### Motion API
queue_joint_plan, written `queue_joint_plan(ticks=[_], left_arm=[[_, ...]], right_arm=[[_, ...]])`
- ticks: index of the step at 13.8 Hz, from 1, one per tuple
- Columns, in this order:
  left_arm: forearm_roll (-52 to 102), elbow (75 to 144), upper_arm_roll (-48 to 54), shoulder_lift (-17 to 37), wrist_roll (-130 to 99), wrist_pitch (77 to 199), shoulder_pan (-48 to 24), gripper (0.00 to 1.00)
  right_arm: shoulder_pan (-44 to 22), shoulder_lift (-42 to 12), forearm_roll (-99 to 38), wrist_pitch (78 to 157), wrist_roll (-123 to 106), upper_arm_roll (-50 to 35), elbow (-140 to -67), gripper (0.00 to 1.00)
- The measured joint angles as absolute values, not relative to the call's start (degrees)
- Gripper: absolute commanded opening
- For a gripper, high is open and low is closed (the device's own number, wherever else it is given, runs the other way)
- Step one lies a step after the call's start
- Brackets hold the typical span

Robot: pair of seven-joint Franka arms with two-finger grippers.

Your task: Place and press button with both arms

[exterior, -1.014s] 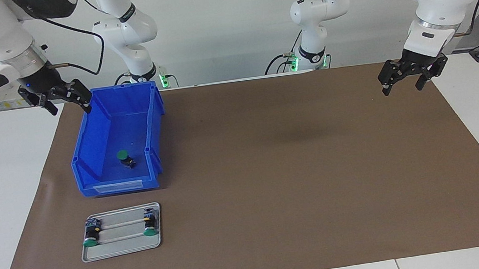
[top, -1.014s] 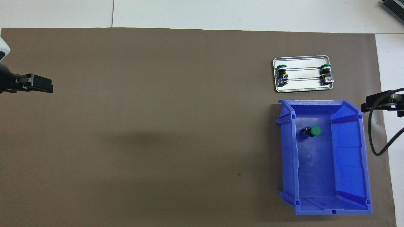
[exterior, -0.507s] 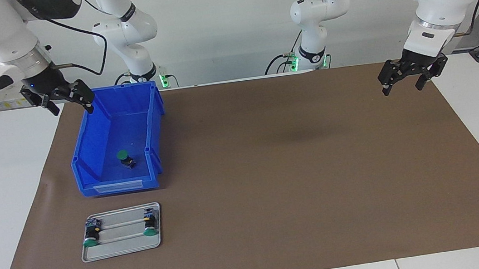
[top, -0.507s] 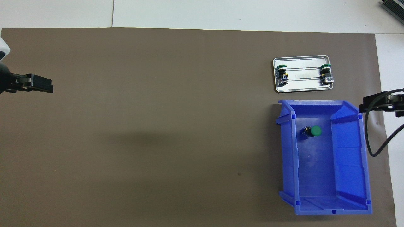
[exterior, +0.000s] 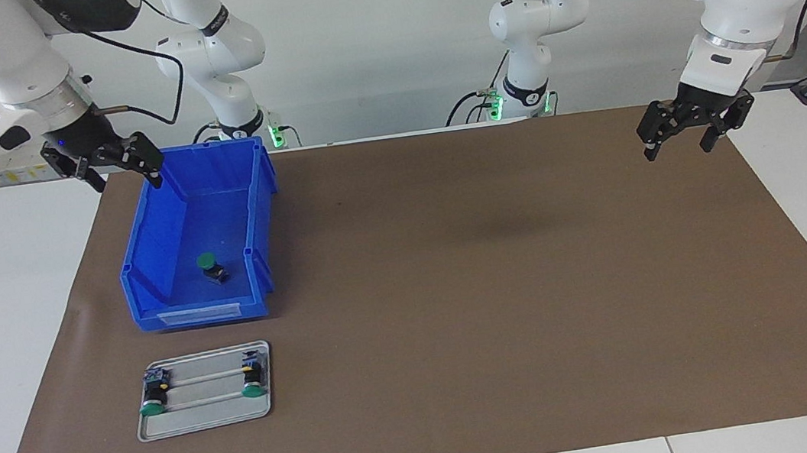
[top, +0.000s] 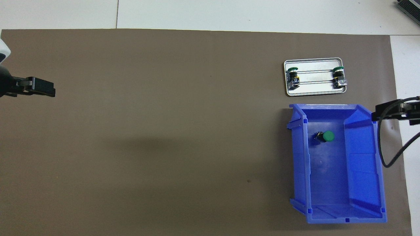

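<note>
A green-capped button (exterior: 209, 264) (top: 325, 136) lies tilted on the floor of the blue bin (exterior: 149, 288) (top: 364, 164). Two more like it (exterior: 151, 400) (exterior: 251, 380) lie on the metal tray (exterior: 204, 422) (top: 315, 93), farther from the robots than the bin. My right gripper (exterior: 125, 176) (top: 374, 115) hangs open and empty over the bin's outer wall, at the right arm's end of the table. Held open and empty too, my left gripper (exterior: 676, 147) (top: 51, 91) waits above the mat's edge at the left arm's end.
A brown mat (exterior: 457, 289) covers most of the white table. The bin and the tray sit close together at the right arm's end. A black cable (top: 380, 147) loops down from the right wrist beside the bin.
The right gripper has shifted a little toward the bin and now overlaps its outer wall. The left arm, the buttons, the bin and the tray have not moved.
</note>
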State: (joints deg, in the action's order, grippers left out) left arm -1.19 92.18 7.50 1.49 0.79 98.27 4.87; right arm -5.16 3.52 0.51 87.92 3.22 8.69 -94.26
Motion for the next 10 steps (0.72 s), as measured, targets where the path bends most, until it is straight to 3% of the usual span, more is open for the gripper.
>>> queue_joint_plan(ticks=[10], left_arm=[[-1.19, 92.18, 7.50, 1.49, 0.79, 98.26, 4.87, 1.00]], right_arm=[[-6.82, 3.77, 3.31, 88.25, 3.23, 8.07, -94.24, 1.00]])
